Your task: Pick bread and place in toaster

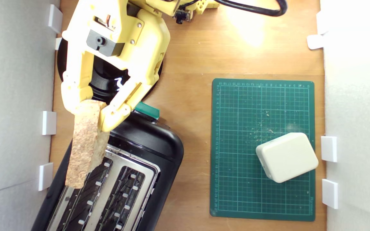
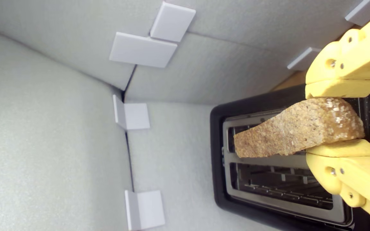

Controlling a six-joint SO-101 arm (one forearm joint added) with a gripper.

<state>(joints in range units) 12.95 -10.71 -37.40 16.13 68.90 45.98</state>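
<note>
Yellow fingers are clenched on the crust end of the bread, which hangs above the toaster at the bench's near corner on the exterior view's left. In that view the slice overhangs the outer slot and the toaster's outer edge; in the wrist view it lies over the upper slot, along the bar between the two slots. Lowered like this, I judge it would catch on the silver top plate, or tip off the outer side if let go.
</note>
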